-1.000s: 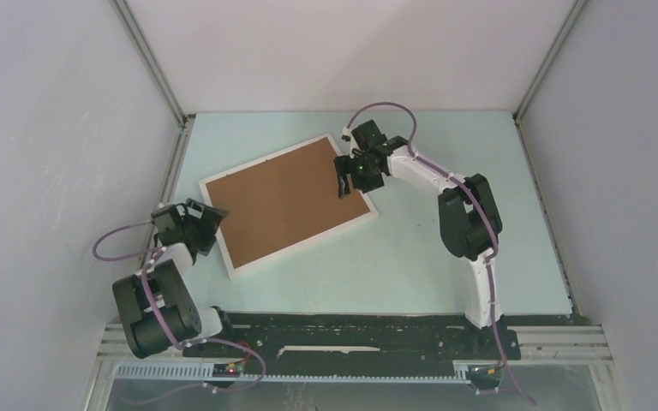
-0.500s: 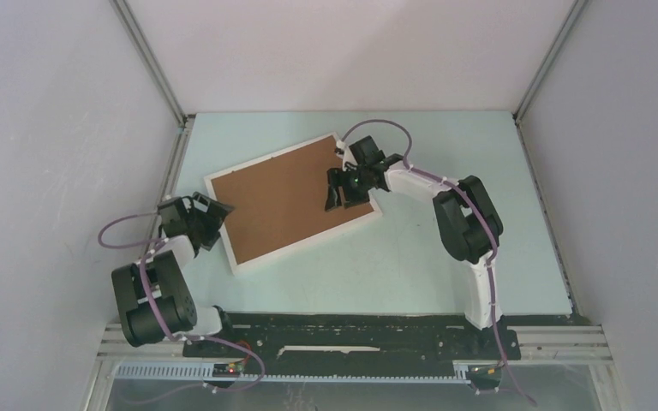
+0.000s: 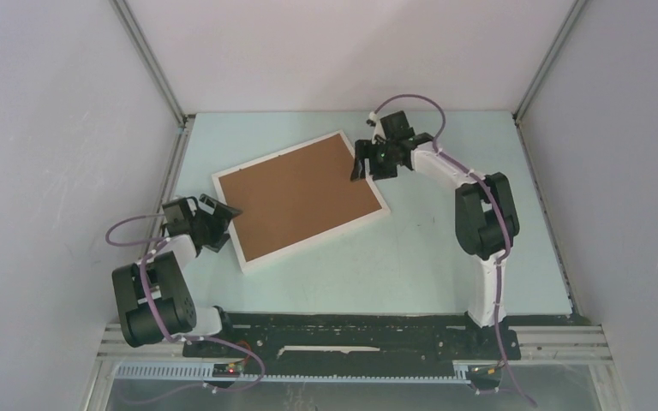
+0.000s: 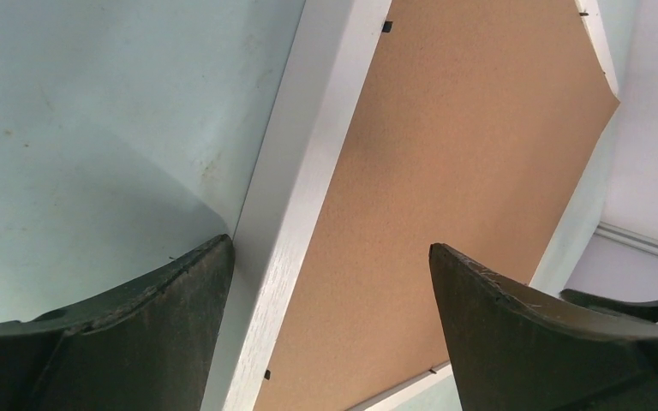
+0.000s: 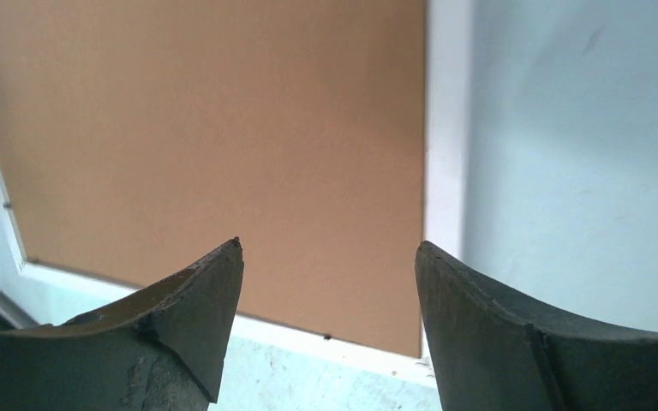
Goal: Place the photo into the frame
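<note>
The frame [image 4: 304, 171] lies backing board [image 3: 300, 199] up, left of the tabletop [image 3: 445, 257] centre. Left gripper [image 4: 330, 250], jaws wide, brackets its near-left edge. Right gripper [image 5: 329, 243], jaws wide, is over the middle of its right edge.

- The left arm [image 3: 150, 295] sits folded close to its base, its elbow bunched low and its forearm angled up and to the right.
- The left gripper [image 3: 225, 224] points right, its jaws spread wide. In the left wrist view, its two dark fingers [image 4: 120, 342] stand well apart and clamp nothing.
- The right arm [image 3: 482, 214] rises from its base, bends at the elbow and stretches toward the far side and to the left.
- The right gripper [image 3: 364, 169] points left and downward, its jaws parted. In the right wrist view, its fingers [image 5: 180, 342] show a broad gap and clamp nothing.
</note>
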